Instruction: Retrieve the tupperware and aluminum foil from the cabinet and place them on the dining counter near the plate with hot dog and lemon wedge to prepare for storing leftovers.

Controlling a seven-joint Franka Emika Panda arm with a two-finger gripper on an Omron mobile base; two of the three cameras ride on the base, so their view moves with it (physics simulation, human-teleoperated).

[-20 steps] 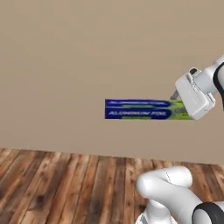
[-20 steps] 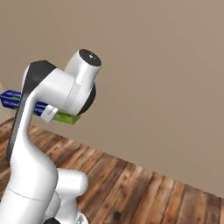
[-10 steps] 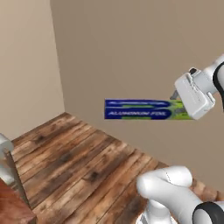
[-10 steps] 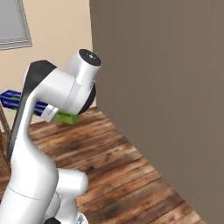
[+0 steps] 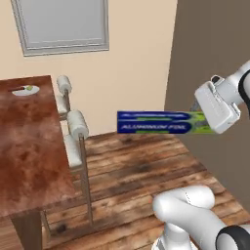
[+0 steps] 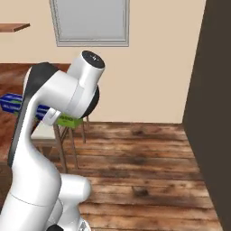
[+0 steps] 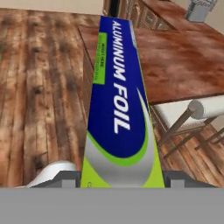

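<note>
The gripper [image 5: 211,116] stays clamped on the lime-green end of the aluminum foil [image 5: 161,122], which juts level into the air above the plank floor [image 5: 141,166], as before. The base has turned: the bare wall of the earlier frames has given way to the dining counter [image 5: 27,146], its white stools [image 5: 75,124], a window [image 5: 63,22], and the plate [image 5: 25,90] far along the counter.

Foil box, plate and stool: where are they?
aluminum foil [image 5: 156,122], left base view, blue middle of the box.
plate [image 5: 22,91], left base view, white rim.
stool [image 5: 77,124], left base view, rolled white cushion.
</note>
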